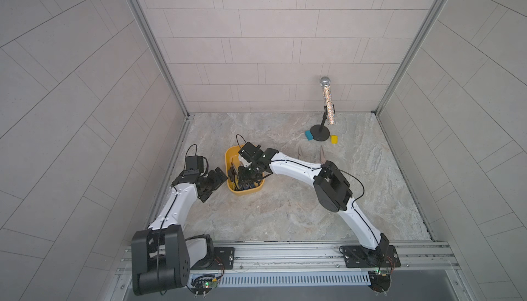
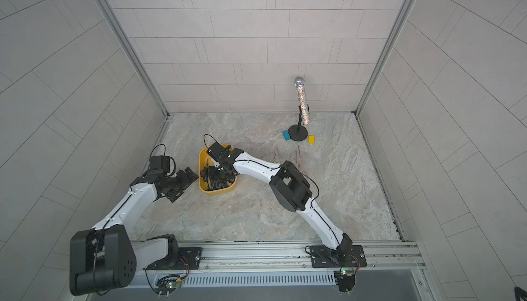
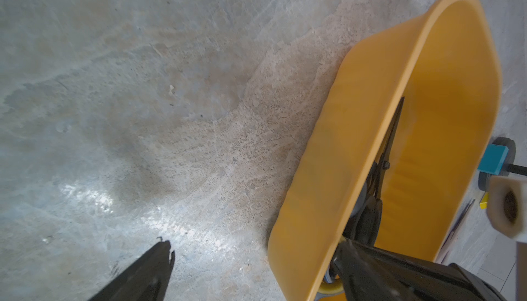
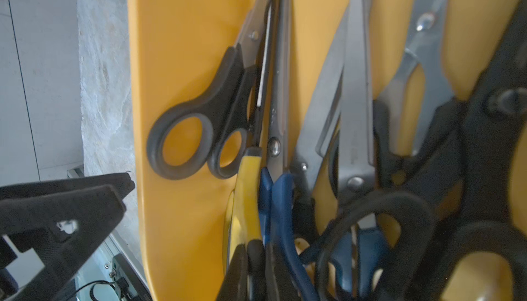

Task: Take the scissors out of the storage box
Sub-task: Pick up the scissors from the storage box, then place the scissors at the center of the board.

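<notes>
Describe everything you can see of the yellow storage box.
The storage box is a shallow yellow tub, seemingly smooth plastic, with rounded corners. It sits upright and open on the marbled table. Several scissors lie inside, some against a wall. The right gripper reaches into it, shut; the left gripper hovers open by its wall.

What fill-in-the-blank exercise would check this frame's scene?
The right end effector reaches into the ___ storage box.
The left end effector, outside it, is ___.
___ pairs of scissors lie out on the table.
Missing: yellow; open; two.
</notes>
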You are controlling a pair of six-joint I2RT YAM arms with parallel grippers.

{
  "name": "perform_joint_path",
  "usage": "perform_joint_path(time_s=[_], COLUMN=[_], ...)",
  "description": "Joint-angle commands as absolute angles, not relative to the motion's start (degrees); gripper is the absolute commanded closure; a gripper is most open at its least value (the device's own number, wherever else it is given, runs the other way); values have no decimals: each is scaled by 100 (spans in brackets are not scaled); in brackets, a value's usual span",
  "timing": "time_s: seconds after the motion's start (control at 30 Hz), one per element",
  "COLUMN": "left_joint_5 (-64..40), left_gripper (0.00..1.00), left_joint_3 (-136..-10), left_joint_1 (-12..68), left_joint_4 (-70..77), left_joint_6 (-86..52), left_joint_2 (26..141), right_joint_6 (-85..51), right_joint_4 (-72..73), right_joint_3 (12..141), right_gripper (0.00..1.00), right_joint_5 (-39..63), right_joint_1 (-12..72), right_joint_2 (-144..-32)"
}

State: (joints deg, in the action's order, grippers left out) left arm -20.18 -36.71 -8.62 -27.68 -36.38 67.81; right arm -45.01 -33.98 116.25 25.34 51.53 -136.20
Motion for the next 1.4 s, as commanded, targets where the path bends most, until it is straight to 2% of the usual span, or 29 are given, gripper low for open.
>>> perform_joint_path(time_s=[0.0, 0.43, 0.7, 1.1, 1.37], left_joint_5=[-1909, -1898, -2035, -2227, -2330], left_gripper=[2, 2, 2, 3, 3], left_joint_3=[-3731, -3733, -3999, -4399, -4539], left_joint_1=[-917, -1072, -1072, -1068, -1070], left_joint_4=[-2842, -2921, -3079, -3420, -3716], left_joint_6=[-3547, -3520, -3573, -3456, -3281], left_joint_2=[6844, 6884, 6966, 6952, 6983], right_joint_6=[-4456, -4092, -4095, -3970, -3820], right_joint_4=[-3462, -3727, -3358, -2889, -2502], right_joint_3=[11676, 11206, 10715, 9058, 8090], right_gripper=[93, 94, 96, 96, 96], right_joint_5=[2505, 2163, 2462, 2693, 2757], right_joint_1=[5087, 4801, 4571, 3497, 3033], right_joint_2=[-13513, -12533, -12024, -10715, -10619])
